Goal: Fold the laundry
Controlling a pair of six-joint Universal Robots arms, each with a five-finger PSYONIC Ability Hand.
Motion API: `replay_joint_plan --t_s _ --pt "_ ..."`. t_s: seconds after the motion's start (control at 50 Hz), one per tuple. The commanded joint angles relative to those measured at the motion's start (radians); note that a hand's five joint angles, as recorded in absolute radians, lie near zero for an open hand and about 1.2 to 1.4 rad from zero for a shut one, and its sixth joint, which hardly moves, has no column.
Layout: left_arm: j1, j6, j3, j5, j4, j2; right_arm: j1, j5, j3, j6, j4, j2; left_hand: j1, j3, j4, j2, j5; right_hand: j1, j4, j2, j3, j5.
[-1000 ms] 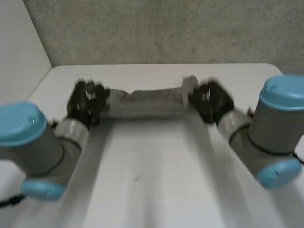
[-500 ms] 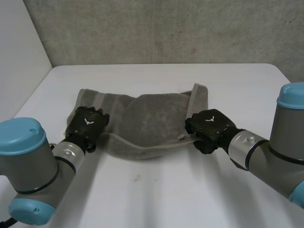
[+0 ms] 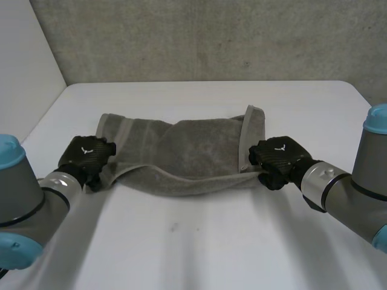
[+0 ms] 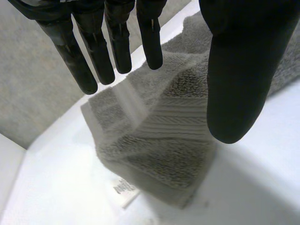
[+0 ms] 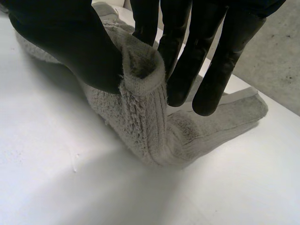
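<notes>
A grey towel point(image 3: 181, 151) lies folded across the middle of the white table point(image 3: 205, 241), its near edge lifted in a loose fold. My left hand point(image 3: 87, 156) hovers at the towel's near left corner. In the left wrist view its fingers point(image 4: 93, 51) are straight and apart from the thumb point(image 4: 239, 70), above the towel corner point(image 4: 164, 140), holding nothing. My right hand point(image 3: 278, 158) is at the towel's near right corner. There the thumb point(image 5: 70, 42) and fingers point(image 5: 220, 56) pinch a rolled bit of the towel edge point(image 5: 140, 75) just above the table.
A white label point(image 4: 124, 190) sticks out from under the towel's left corner. A grey wall point(image 3: 211, 36) rises behind the table's far edge, and a pale wall point(image 3: 24, 72) stands at its left side. Bare tabletop lies in front of the towel.
The towel came down from a stretched hold onto the table. My left hand let go of its corner and drew off to the left; the right hand shifted slightly right, straightening the near edge.
</notes>
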Motion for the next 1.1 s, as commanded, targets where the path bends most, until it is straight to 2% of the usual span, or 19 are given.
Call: replay_joint_plan --t_s 0.02,0.14,0.32,0.48,0.58,0.76,0.8,0.86,0.9,1.04,1.1 --pt "0.015 -0.224 0.028 0.055 -0.081 0.002 0.005 -0.002 0.001 -0.001 0.000 0.011 0.065 0.068 0.066 0.067 0.065 0.449 0.204 0.224 0.211 0.232" --pt "-0.009 -0.290 0.046 0.052 -0.065 -0.023 0.007 -0.002 0.003 -0.006 0.000 0.023 0.059 0.062 0.060 0.061 0.059 0.449 0.204 0.224 0.211 0.232" --pt "-0.078 -0.287 0.118 0.028 0.018 -0.109 0.007 -0.002 0.007 -0.014 -0.002 0.036 0.077 0.079 0.078 0.078 0.077 0.449 0.204 0.224 0.211 0.232" --pt "-0.110 -0.281 0.227 -0.052 0.031 -0.229 0.007 -0.002 0.014 -0.015 -0.013 0.039 0.141 0.144 0.142 0.143 0.141 0.449 0.204 0.224 0.211 0.232" --pt "-0.109 -0.245 0.273 -0.112 0.035 -0.264 0.004 0.000 0.012 -0.017 -0.017 0.037 0.235 0.238 0.236 0.236 0.235 0.449 0.204 0.224 0.211 0.232" --pt "-0.081 -0.120 0.249 -0.132 0.058 -0.251 0.002 0.001 0.009 -0.018 -0.017 0.036 0.267 0.270 0.269 0.269 0.267 0.449 0.204 0.224 0.211 0.232" --pt "-0.040 -0.085 0.206 -0.143 0.058 -0.225 0.004 0.001 0.007 -0.020 -0.017 0.036 0.358 0.361 0.359 0.360 0.358 0.449 0.204 0.224 0.211 0.232" --pt "-0.023 -0.073 0.178 -0.138 0.061 -0.202 0.004 0.003 0.004 -0.020 -0.017 0.036 0.476 0.479 0.477 0.478 0.476 0.449 0.204 0.224 0.211 0.232" --pt "-0.008 -0.054 0.134 -0.127 0.067 -0.156 0.004 0.006 -0.008 -0.020 -0.016 0.027 0.931 0.934 0.932 0.933 0.931 0.449 0.204 0.224 0.211 0.232" --pt "-0.012 -0.047 0.077 -0.097 0.051 0.022 0.007 0.007 -0.086 -0.061 0.021 -0.013 0.933 0.936 0.935 0.935 0.934 0.449 0.204 0.224 0.211 0.232" --pt "-0.021 -0.043 0.079 -0.089 0.022 0.154 -0.004 0.015 -0.161 -0.118 0.088 -0.091 0.933 0.936 0.935 0.935 0.934 0.449 0.204 0.224 0.211 0.232"
